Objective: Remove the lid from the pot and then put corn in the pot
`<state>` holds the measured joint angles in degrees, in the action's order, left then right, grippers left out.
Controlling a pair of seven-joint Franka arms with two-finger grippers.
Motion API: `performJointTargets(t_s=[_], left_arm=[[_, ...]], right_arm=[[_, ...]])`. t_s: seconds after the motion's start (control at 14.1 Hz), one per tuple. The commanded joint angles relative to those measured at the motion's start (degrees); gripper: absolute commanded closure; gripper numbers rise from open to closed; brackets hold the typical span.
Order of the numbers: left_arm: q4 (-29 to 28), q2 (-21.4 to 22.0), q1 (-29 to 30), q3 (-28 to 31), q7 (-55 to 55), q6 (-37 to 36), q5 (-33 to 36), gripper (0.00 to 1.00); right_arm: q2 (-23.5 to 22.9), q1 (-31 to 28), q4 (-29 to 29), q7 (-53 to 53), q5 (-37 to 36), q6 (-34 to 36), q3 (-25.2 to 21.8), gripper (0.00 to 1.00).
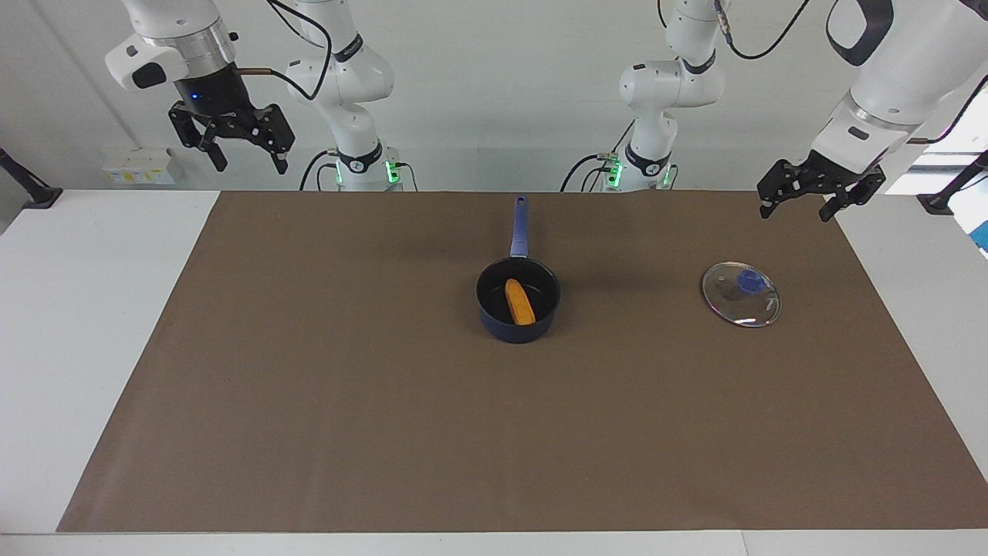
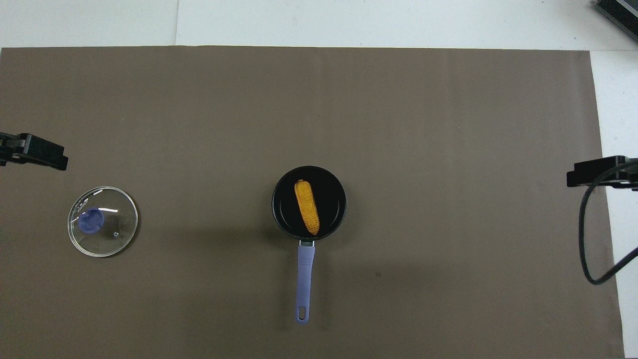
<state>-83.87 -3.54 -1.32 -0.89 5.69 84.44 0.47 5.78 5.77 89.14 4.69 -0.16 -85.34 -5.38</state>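
Note:
The dark blue pot point(image 1: 534, 327) stands in the middle of the brown mat, its handle point(image 1: 519, 228) pointing toward the robots. The orange-yellow corn point(image 1: 519, 302) lies inside it, also seen in the overhead view point(image 2: 307, 207) on the pot's black inside point(image 2: 332, 198). The glass lid point(image 1: 741, 294) with its blue knob lies flat on the mat toward the left arm's end, apart from the pot point(image 2: 102, 221). My left gripper point(image 1: 795, 212) hangs open and empty, raised over the mat's edge near the lid. My right gripper point(image 1: 251, 164) is open, empty and raised high at the right arm's end.
The brown mat point(image 1: 309, 386) covers most of the white table point(image 1: 85, 324). A black cable point(image 2: 593, 249) hangs from the right arm over the mat's edge. A dark object point(image 2: 618, 12) sits at the table's farthest corner at the right arm's end.

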Motion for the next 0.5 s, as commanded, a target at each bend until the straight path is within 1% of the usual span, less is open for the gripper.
performJointTargets(t_s=[0.0, 0.43], left_arm=[[-0.1, 0.1, -0.7, 0.5, -0.2, 0.3, -0.2, 0.00], [-0.2, 0.1, -0.7, 0.5, -0.2, 0.3, -0.2, 0.00]], right_arm=[[1.6, -0.4, 2.2, -2.0, 0.6, -1.5, 0.0, 0.00], [1.5, -0.4, 2.1, -3.3, 0.2, -1.5, 0.0, 0.00]])
